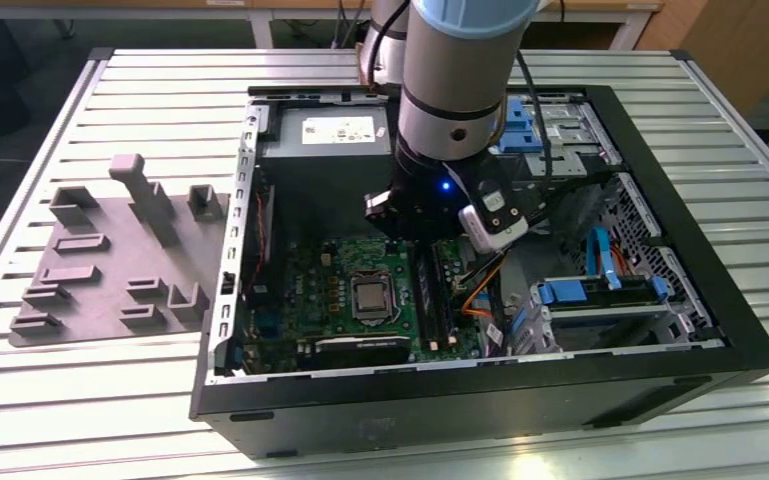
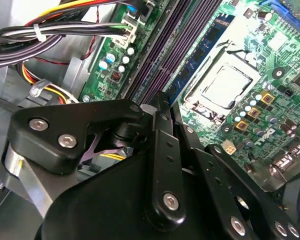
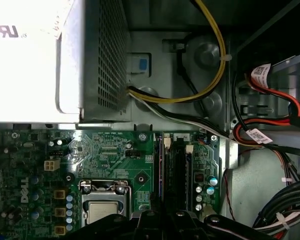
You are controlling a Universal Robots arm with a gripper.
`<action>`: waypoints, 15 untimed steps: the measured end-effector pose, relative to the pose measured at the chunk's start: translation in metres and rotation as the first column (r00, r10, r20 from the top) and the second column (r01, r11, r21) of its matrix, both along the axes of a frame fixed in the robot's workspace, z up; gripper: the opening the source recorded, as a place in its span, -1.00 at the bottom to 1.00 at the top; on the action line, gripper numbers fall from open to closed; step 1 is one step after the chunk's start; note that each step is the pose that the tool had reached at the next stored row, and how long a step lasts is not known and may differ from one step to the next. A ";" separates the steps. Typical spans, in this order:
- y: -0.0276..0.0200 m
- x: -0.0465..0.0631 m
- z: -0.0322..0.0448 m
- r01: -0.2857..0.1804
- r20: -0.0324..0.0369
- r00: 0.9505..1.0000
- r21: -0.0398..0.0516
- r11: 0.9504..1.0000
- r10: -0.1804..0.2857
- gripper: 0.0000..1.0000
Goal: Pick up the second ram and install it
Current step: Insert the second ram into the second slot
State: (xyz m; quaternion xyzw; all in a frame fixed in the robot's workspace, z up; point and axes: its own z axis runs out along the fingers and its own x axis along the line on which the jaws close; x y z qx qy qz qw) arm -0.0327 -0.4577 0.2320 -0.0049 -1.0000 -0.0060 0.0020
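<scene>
My gripper (image 1: 420, 238) hangs inside the open computer case, over the upper end of the memory sockets on the green motherboard (image 1: 317, 290). In the second wrist view its black fingers (image 2: 160, 107) are nearly shut, with something thin between them. A long, thin dark stick, which I take to be the second ram (image 1: 430, 300), stands on edge in the sockets at the fingertips. In the first wrist view it is a dark strip (image 3: 176, 170) running out from the gripper (image 3: 165, 222). The fingers seem to grip it.
The black case (image 1: 704, 330) lies open on a slatted metal table. Inside are the processor (image 1: 372, 297), a grey power supply (image 1: 324, 130), bundled cables (image 1: 484, 290) and blue drive brackets (image 1: 598, 295). A grey fixture plate with blocks (image 1: 104, 270) lies at the exterior view's left.
</scene>
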 end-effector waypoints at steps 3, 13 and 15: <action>0.0000 0.000 0.0000 0.000 0.000 1.000 0.000 1.000 0.000 -0.72; -0.0072 0.000 -0.0038 0.000 0.000 1.000 0.005 1.000 0.000 -0.72; -0.0077 0.001 -0.0062 0.000 0.000 1.000 0.005 1.000 0.000 -0.72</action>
